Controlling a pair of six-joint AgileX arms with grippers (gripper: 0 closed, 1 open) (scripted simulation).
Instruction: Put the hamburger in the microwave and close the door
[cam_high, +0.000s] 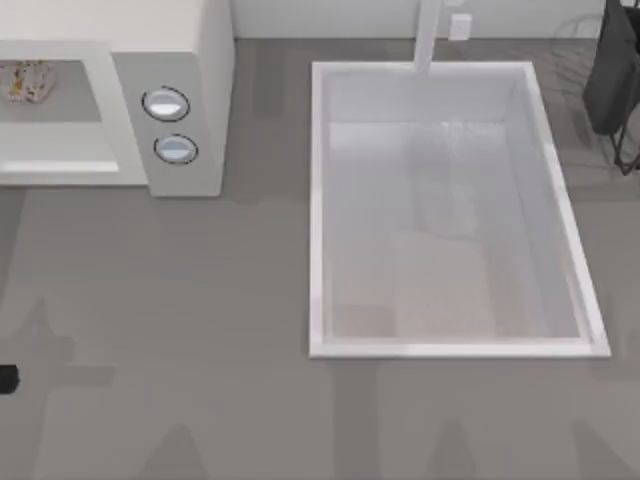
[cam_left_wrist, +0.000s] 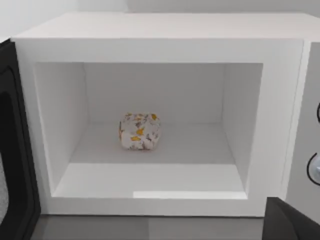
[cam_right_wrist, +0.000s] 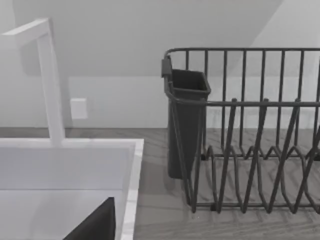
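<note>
The hamburger (cam_left_wrist: 140, 131) lies on the floor of the microwave (cam_left_wrist: 160, 35) cavity, near the middle and toward the back; from above it shows at the far left (cam_high: 25, 80). The microwave (cam_high: 205, 60) stands at the table's back left, its two silver knobs (cam_high: 170, 125) on the grey side panel. The door (cam_left_wrist: 12, 150) stands swung open, its dark inner face at the cavity's edge. My left gripper (cam_left_wrist: 292, 222) shows as a dark corner in front of the microwave, holding nothing that I can see. My right gripper (cam_right_wrist: 95, 225) hangs over the sink's rim, a dark corner too.
A white sink basin (cam_high: 320, 200) with a faucet (cam_high: 428, 40) fills the table's middle and right. A dark wire dish rack (cam_right_wrist: 250, 150) with a cutlery cup (cam_right_wrist: 185, 120) stands at the back right. A small dark piece (cam_high: 6, 378) sits at the left edge.
</note>
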